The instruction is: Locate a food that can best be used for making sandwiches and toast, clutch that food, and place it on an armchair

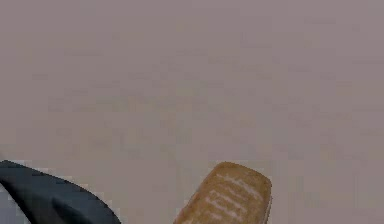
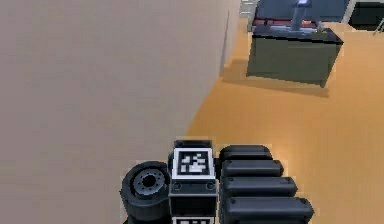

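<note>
A tan-brown, loaf-shaped thing (image 1: 228, 197) with pale scored lines, like a bread loaf, pokes up from the forward view's bottom edge right of the middle; what it rests on is cut off. In the arm side view the dark arm (image 2: 255, 185) rises from the bottom edge with a white marked square (image 2: 193, 163) at its end. Left of the square sits the gripper's dark round body (image 2: 150, 190). Its far end cannot be made out, so I cannot tell whether it holds anything.
A plain beige-grey wall (image 1: 190, 80) stands close ahead and runs along the arm side view's left (image 2: 100, 80). A dark rounded shape (image 1: 50, 198) lies at the forward view's bottom left. Orange wood floor (image 2: 300, 120) leads to a dark grey block of furniture (image 2: 295, 55).
</note>
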Controlling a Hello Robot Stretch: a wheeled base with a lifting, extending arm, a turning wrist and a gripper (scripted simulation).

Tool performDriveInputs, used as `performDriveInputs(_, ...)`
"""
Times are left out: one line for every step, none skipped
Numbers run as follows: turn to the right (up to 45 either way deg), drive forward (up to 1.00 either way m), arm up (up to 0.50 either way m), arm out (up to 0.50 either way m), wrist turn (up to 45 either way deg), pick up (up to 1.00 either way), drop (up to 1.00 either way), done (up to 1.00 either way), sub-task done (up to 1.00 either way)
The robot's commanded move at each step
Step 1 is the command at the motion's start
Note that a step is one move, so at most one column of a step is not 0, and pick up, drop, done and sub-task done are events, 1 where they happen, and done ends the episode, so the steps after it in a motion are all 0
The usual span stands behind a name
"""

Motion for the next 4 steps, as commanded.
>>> performDriveInputs(6.0, 0.00, 0.00, 0.00, 0.0, 0.00, 0.00, 0.00, 0.00)
performDriveInputs(-45.0, 0.00, 0.00, 0.00, 0.0, 0.00, 0.00, 0.00, 0.00)
performDriveInputs(-3.0, 0.00, 0.00, 0.00, 0.0, 0.00, 0.00, 0.00, 0.00)
performDriveInputs(45.0, 0.00, 0.00, 0.00, 0.0, 0.00, 0.00, 0.00, 0.00)
